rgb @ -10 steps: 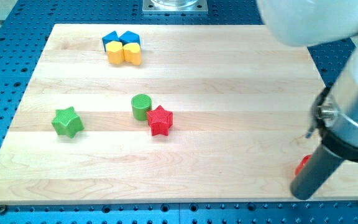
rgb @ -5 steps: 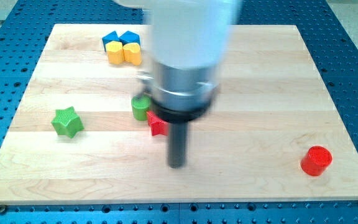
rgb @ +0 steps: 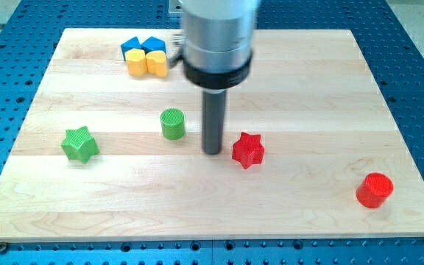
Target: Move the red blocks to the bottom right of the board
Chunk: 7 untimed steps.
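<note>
A red star block (rgb: 248, 150) lies near the middle of the wooden board (rgb: 308, 88). A red cylinder (rgb: 375, 191) stands near the board's bottom right corner. My tip (rgb: 212, 152) rests on the board just left of the red star, with a small gap between them. The green cylinder (rgb: 172, 124) stands to the left of my tip, slightly higher in the view.
A green star (rgb: 79, 144) lies at the view's left. Two blue blocks (rgb: 143, 46) and two yellow blocks (rgb: 147, 64) sit in a tight cluster near the top left. The arm's grey body (rgb: 216, 37) hangs over the top middle.
My tip swept from the bottom right corner to the board's middle. The red star moved right, away from the green cylinder. The red cylinder is now uncovered.
</note>
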Available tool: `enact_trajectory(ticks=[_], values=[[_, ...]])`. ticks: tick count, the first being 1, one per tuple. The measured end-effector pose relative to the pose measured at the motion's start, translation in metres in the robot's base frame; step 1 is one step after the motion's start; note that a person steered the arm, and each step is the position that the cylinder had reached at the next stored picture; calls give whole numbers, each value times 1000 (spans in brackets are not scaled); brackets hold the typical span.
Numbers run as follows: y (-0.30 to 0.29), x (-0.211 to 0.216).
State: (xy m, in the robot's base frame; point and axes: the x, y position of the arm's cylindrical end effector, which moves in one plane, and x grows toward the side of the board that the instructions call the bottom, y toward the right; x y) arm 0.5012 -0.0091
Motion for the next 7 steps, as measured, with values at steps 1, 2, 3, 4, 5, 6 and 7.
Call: enact_trajectory(ticks=[1, 2, 3, 4, 5, 6, 7], values=[[42, 20], [65, 18], [42, 4], [80, -4], [145, -4], [159, -11], [179, -14]])
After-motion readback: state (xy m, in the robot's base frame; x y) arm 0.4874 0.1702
